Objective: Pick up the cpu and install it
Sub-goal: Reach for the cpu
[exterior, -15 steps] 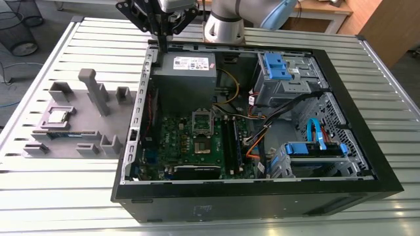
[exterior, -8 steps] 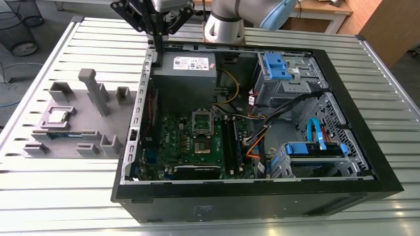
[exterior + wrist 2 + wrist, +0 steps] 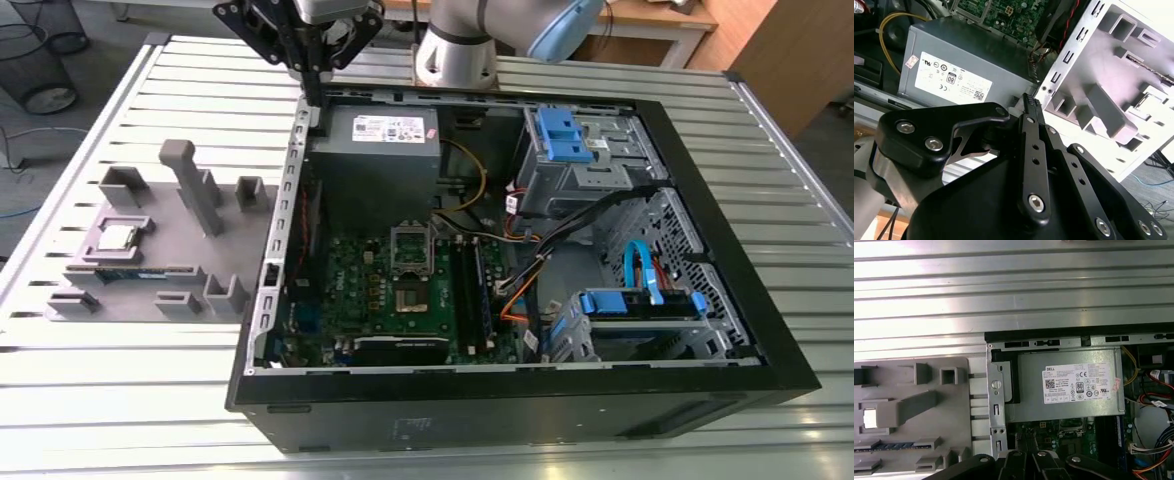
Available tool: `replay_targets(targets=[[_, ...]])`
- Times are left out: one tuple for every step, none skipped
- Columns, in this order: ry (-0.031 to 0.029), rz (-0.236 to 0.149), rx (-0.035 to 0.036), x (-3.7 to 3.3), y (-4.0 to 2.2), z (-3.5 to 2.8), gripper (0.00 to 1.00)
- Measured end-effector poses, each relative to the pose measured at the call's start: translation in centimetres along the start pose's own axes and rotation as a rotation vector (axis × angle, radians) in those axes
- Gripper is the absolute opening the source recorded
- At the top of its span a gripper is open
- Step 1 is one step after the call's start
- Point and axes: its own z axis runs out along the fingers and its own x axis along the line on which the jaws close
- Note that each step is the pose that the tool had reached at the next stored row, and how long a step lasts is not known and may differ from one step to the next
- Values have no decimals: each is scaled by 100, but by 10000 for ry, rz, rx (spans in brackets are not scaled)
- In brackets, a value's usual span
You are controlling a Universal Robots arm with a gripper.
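The claw hangs over the far left corner of the open computer case, beside the grey power supply. Its fingers are pressed together and hold nothing. The cpu lies flat in a square pocket of the grey fixture tray on the slatted counter, at the exterior view's left, well apart from the claw; the first wrist view shows it as a pale square. The work seems to stand at the approach, the pick not yet made. A grasp would call for spread fingers brought squarely over the chip's edges. The motherboard socket looks unfilled.
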Motion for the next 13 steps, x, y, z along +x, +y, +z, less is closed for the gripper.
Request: replay_targets(targets=[[0,0,0,9,-1,0,11],[0,0,0,19,-1,-1,11],[0,0,0,28,-2,-1,11],[0,0,0,37,-3,-1,11],[0,0,0,46,-4,-1,11],[0,0,0,55,-4,-2,11],[0,0,0,64,-5,-2,11],[0,0,0,73,-5,-2,11],[0,1,0,82,-6,-2,11],[1,1,1,92,-7,-3,11],[1,1,1,101,-7,-3,11],[1,1,1,110,-8,-3,11],[0,1,0,120,-9,-3,11]])
